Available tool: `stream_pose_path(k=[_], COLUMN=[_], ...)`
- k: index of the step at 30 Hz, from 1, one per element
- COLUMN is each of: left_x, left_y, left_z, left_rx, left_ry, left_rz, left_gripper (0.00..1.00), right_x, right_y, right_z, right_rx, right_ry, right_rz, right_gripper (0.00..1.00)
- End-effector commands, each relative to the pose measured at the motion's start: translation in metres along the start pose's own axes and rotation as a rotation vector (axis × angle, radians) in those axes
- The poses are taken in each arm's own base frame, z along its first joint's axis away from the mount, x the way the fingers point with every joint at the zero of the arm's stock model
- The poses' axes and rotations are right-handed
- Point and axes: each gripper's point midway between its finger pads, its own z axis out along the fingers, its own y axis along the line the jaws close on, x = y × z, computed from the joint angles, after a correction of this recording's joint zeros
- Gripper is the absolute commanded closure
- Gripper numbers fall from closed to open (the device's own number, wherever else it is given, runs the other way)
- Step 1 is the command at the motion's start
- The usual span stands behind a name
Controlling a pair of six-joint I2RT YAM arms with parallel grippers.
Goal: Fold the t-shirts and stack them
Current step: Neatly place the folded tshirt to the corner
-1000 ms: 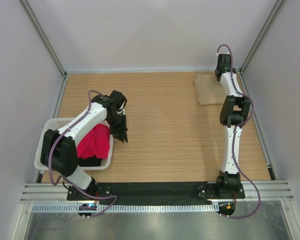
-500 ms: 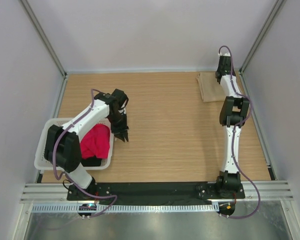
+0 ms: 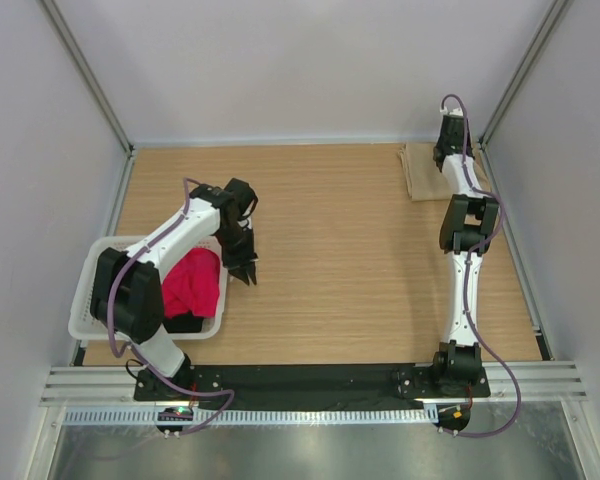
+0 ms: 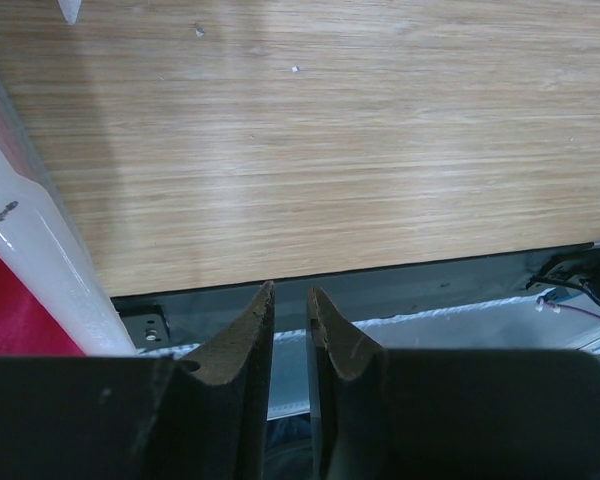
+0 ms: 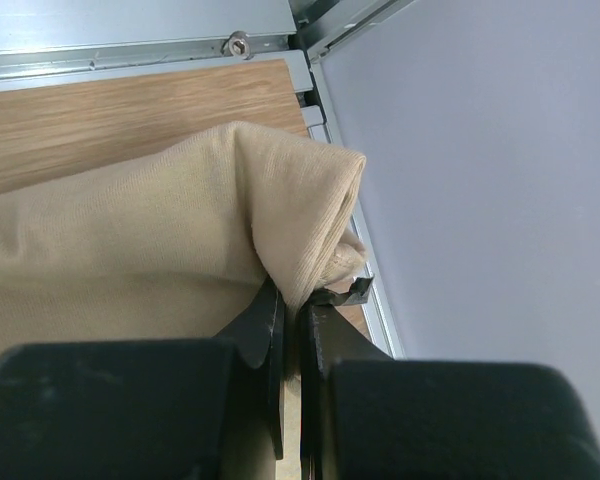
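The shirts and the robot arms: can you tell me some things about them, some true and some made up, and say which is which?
1. The bright red-pink cloth t-shirt lies in the white plastic slotted basket. True.
2. The left gripper holds the black cloth t-shirt. False: it holds nothing and hangs over the bare wooden table beside the basket; the black t-shirt is in the basket.
3. The right gripper is shut on the folded tan cloth t-shirt. True.
4. The tan t-shirt lies in the middle of the table. False: it lies at the far right corner.
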Motion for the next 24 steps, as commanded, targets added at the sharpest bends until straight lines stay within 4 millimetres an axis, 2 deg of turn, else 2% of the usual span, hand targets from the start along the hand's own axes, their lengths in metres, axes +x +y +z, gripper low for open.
stream_pose_path(k=[1,2,3,5,6,8,9,12,13,15,16,17,19,20,21,22,23,24], left_x=[0.002,0.002,0.003,0.003,0.003,0.005,0.005,0.003,0.004,0.001,0.000,0.000,-0.002,-0.002,-0.003,-0.004,-0.004,-0.004], left_y=[-0.006,-0.005,-0.006,-0.006,-0.006,-0.005,-0.006,-0.009,-0.010,-0.015,-0.017,-0.020,-0.026,-0.027,-0.030,-0.032,-0.034,-0.036], left_z=[-0.008,-0.008,-0.008,-0.009,-0.009,-0.011,-0.013,-0.018,-0.020,-0.023,-0.024,-0.026,-0.031,-0.034,-0.038,-0.040,-0.043,-0.045], left_rx=[0.016,0.014,0.017,0.020,0.020,0.021,0.023,0.041,0.049,0.072,0.084,0.100,0.133,0.142,0.162,0.169,0.180,0.195], left_ry=[0.004,0.004,0.006,0.004,0.004,0.002,-0.001,-0.021,-0.024,-0.045,-0.053,-0.056,-0.085,-0.095,-0.117,-0.126,-0.138,-0.148], left_rz=[0.012,0.013,0.012,0.014,0.019,0.021,0.026,0.030,0.033,0.035,0.029,0.028,0.027,0.029,0.034,0.036,0.033,0.034], left_gripper=[0.80,0.80,0.80,0.80,0.80,0.80,0.80,0.80,0.80,0.80,0.80,0.80,0.80,0.80,0.80,0.80,0.79,0.79], right_x=[-0.034,-0.032,-0.035,-0.041,-0.047,-0.056,-0.067,-0.076,-0.091,-0.097,-0.111,-0.111,-0.118,-0.120,-0.123,-0.124,-0.129,-0.131], right_y=[-0.017,-0.019,-0.023,-0.031,-0.037,-0.048,-0.062,-0.075,-0.087,-0.089,-0.100,-0.091,-0.090,-0.093,-0.084,-0.080,-0.082,-0.061], right_z=[-0.001,0.000,-0.001,-0.003,-0.006,-0.012,-0.021,-0.036,-0.049,-0.064,-0.083,-0.090,-0.111,-0.126,-0.140,-0.150,-0.170,-0.189], right_rx=[0.045,0.063,0.078,0.111,0.127,0.151,0.176,0.171,0.174,0.165,0.166,0.145,0.127,0.121,0.098,0.082,0.062,0.006], right_ry=[-0.102,-0.097,-0.107,-0.117,-0.129,-0.144,-0.159,-0.161,-0.185,-0.185,-0.211,-0.204,-0.208,-0.211,-0.206,-0.201,-0.209,-0.208], right_rz=[0.068,0.069,0.081,0.095,0.104,0.106,0.124,0.129,0.159,0.154,0.167,0.154,0.160,0.167,0.172,0.178,0.190,0.216], right_gripper=[0.98,0.92,0.74,0.61,0.42,0.14,0.01,0.00,0.00,0.00,0.00,0.00,0.00,0.00,0.00,0.00,0.00,0.00])
